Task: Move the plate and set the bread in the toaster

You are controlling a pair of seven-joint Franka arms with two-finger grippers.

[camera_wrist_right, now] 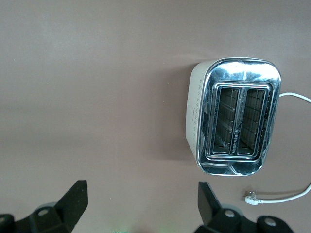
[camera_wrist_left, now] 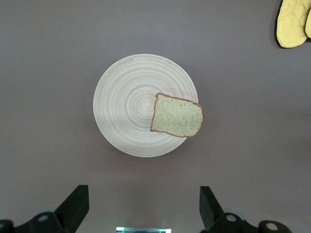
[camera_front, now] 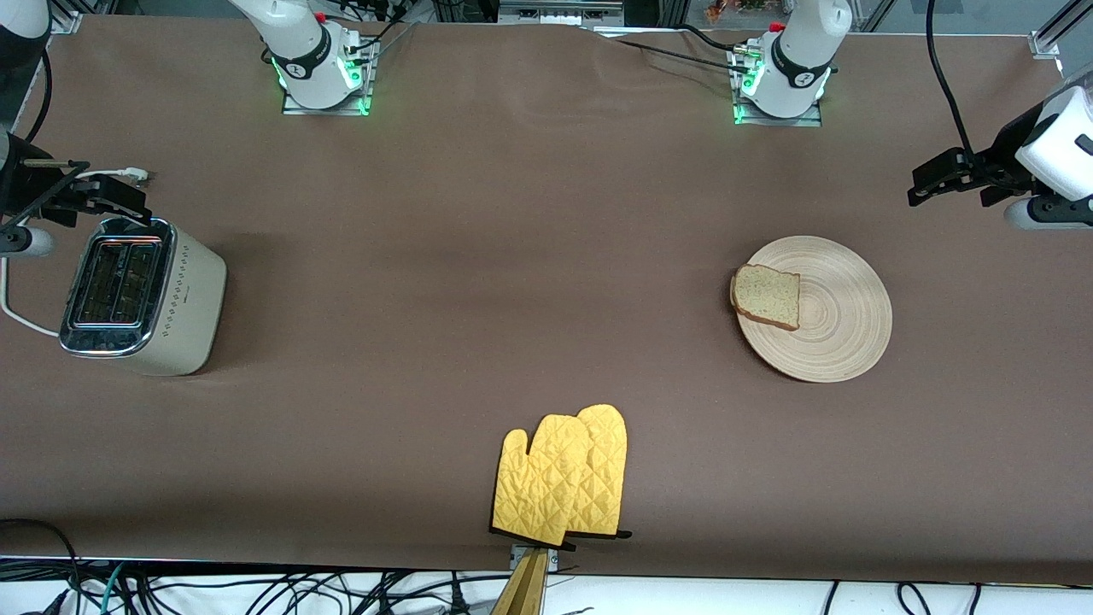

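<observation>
The pale wooden plate point(camera_front: 841, 316) lies toward the left arm's end of the table. The bread point(camera_front: 767, 295), a speckled slice, rests on the plate's rim and slightly overhangs it on the side toward the toaster. The left wrist view shows the plate point(camera_wrist_left: 126, 104) and the bread point(camera_wrist_left: 176, 115) from above. My left gripper point(camera_front: 952, 184) point(camera_wrist_left: 143, 189) hangs open and empty over bare table beside the plate. The cream toaster point(camera_front: 141, 295) point(camera_wrist_right: 236, 121) stands at the right arm's end, both slots empty. My right gripper point(camera_front: 98, 205) point(camera_wrist_right: 142, 184) hovers open and empty by the toaster's end toward the robot bases.
Two yellow oven mitts point(camera_front: 564, 483) point(camera_wrist_left: 294, 22) lie overlapped near the table edge closest to the front camera, midway along it. The toaster's white cord point(camera_front: 17, 320) point(camera_wrist_right: 286, 196) trails off its end, with the plug lying loose on the brown table.
</observation>
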